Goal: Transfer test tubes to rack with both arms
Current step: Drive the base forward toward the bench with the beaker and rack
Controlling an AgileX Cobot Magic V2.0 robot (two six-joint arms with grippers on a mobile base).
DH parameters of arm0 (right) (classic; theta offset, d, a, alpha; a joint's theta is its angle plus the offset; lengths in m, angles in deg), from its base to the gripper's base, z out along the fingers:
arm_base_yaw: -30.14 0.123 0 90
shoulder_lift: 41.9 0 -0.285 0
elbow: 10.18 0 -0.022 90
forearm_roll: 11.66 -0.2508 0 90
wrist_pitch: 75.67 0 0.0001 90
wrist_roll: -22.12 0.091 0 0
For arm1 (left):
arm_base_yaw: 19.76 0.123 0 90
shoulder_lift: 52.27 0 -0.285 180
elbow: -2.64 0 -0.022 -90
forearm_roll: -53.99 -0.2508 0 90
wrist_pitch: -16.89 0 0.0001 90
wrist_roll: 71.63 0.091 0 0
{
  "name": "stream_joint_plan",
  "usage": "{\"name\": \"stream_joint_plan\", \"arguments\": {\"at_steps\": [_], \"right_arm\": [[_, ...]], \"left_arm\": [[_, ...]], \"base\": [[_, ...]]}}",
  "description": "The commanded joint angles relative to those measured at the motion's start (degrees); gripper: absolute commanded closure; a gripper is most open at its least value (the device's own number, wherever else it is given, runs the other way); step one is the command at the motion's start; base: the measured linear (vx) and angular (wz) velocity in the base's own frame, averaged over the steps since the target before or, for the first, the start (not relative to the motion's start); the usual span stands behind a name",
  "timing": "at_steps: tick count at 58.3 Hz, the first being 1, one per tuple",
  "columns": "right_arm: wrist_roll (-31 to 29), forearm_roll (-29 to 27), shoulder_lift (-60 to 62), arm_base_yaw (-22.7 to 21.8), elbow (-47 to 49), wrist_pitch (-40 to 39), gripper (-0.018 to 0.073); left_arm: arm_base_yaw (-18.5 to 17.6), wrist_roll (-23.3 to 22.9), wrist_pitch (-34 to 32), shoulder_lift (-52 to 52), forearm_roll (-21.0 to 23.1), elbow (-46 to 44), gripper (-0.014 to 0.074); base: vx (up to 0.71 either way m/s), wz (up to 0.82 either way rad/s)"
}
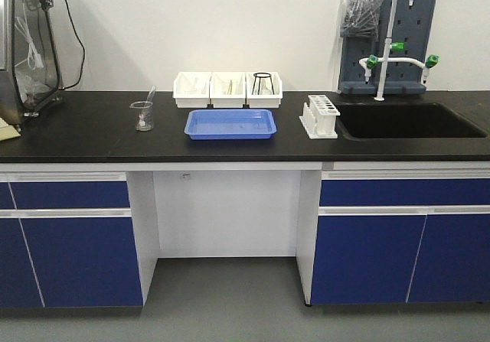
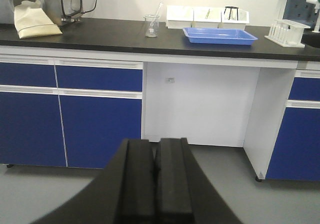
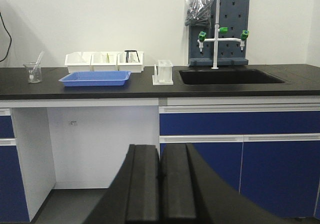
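1. One long black table runs along the wall, with blue cupboards beneath.
2. A black sink is set into its right end.
3. A blue tray lies mid-table, with three white bins just behind.
4. The left gripper and right gripper are both closed and empty, well short of the table.
5. The white rack stands between tray and sink.
6. A beaker stands left of the tray; the test tubes are too small to pick out.

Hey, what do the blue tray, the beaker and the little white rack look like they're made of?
Blue tray: probably plastic, uniform opaque colour, soft sheen. Beaker: clear, likely glass; the counter shows through. Rack: seemingly matte white plastic.
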Motion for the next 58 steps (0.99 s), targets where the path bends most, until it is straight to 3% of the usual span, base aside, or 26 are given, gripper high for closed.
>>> {"name": "stream_joint_plan", "arguments": {"at_steps": [1, 58], "right_arm": [[-0.2, 0.6, 0.55, -0.35, -0.79, -5.04, 0.0568], [-0.2, 0.6, 0.55, -0.35, -0.79, -5.07, 0.0568]], "left_arm": [[-0.09, -0.56, -4.7, 0.7, 0.26, -1.49, 0.0601], [-0.09, -0.56, -4.7, 0.7, 0.26, -1.49, 0.0601]], "base": [[0.0, 0.0], [0.0, 0.0]]}}
